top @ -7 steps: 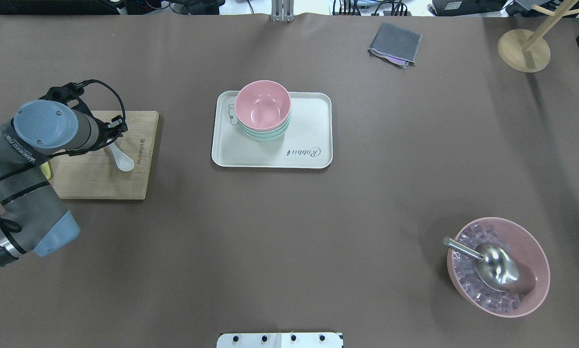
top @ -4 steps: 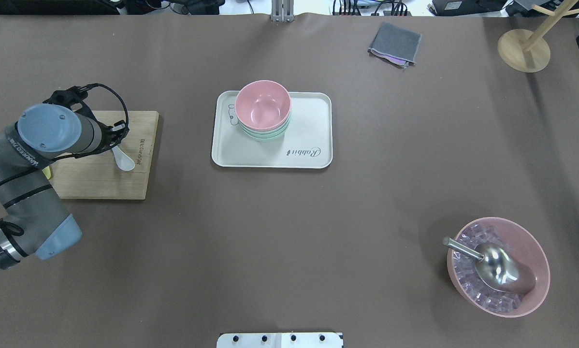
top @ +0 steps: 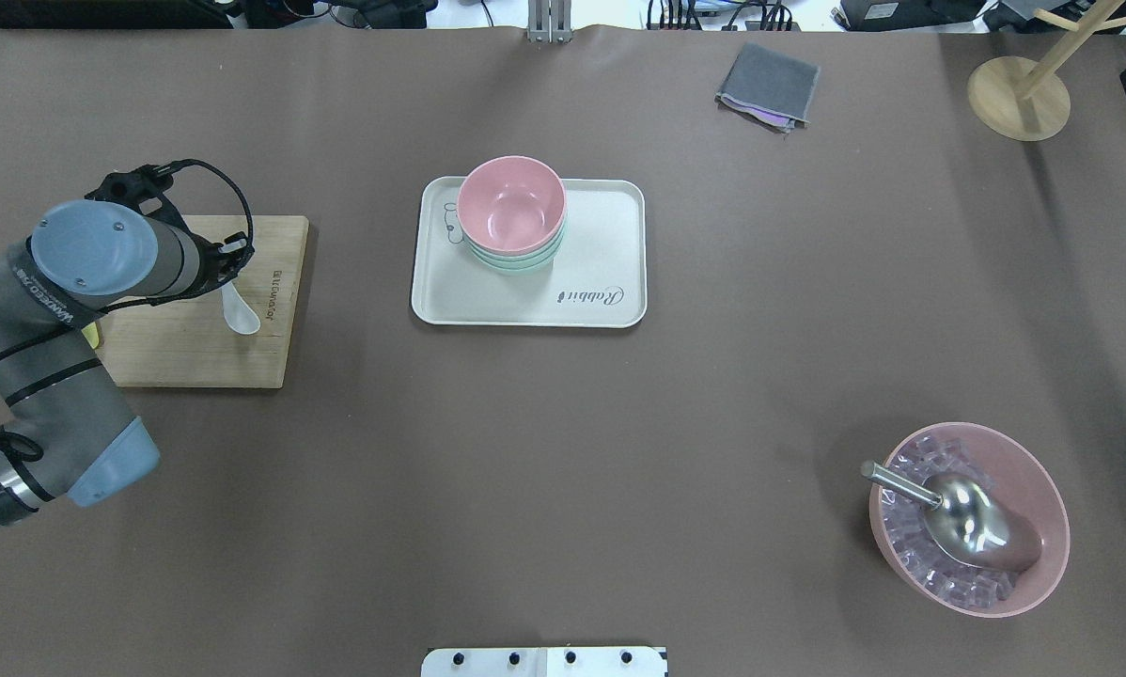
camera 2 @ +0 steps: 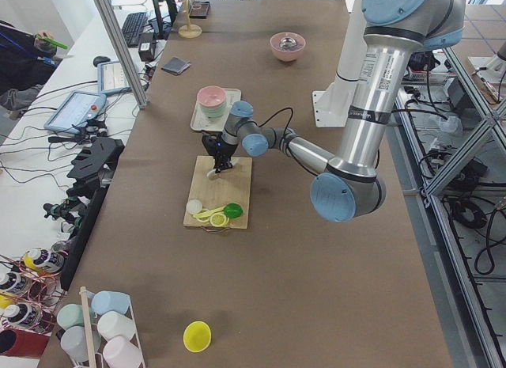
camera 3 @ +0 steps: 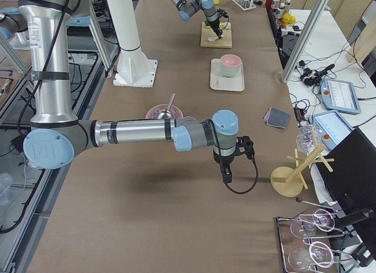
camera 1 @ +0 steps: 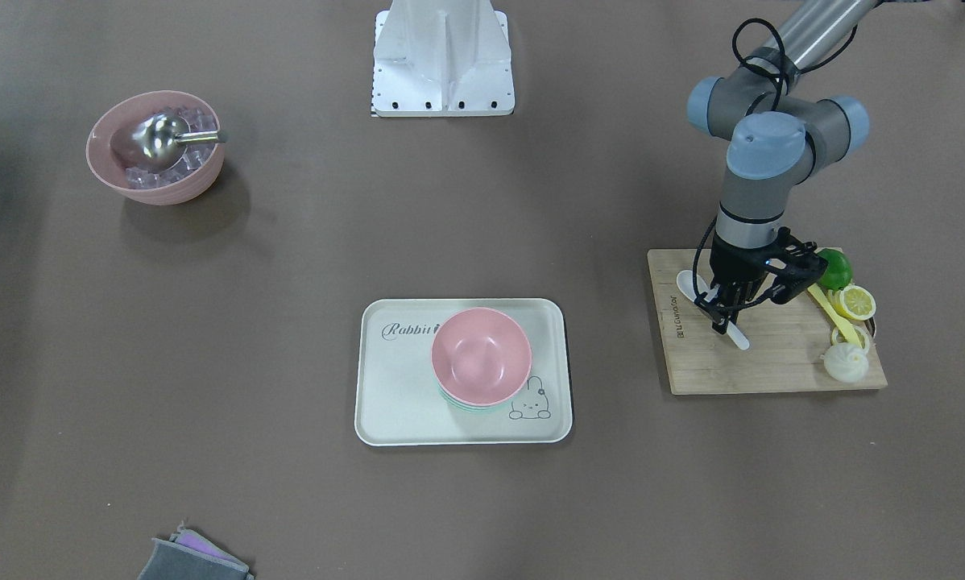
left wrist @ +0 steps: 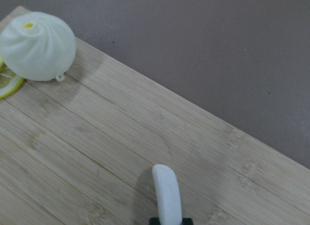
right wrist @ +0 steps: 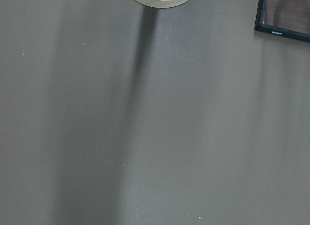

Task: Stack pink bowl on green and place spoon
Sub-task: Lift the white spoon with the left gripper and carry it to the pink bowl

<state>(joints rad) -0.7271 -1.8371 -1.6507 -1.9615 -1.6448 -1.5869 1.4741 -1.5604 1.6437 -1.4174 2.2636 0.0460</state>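
Observation:
The pink bowl (top: 511, 202) sits nested in the green bowl (top: 518, 264) on the white tray (top: 601, 244); the stack also shows in the front view (camera 1: 481, 354). The white spoon (top: 241, 315) lies on the wooden cutting board (top: 196, 348). My left gripper (camera 1: 724, 311) points down over the spoon's handle (camera 1: 738, 336), its fingers closed around it. The left wrist view shows the handle's tip (left wrist: 166, 193) just above the board. My right gripper (camera 3: 227, 174) hangs over bare table far right and shows only in the exterior right view, so I cannot tell its state.
A white bun (camera 1: 845, 362), a lemon slice (camera 1: 855, 302), a lime (camera 1: 834, 268) and a yellow utensil lie on the board's outer end. A pink bowl of ice with a metal scoop (top: 969, 517), a grey cloth (top: 770, 85) and a wooden stand (top: 1019, 94) sit on my right side.
My left wrist has shifted slightly over the board and the spoon's bowl end has moved a little. The bowls and tray have not moved.

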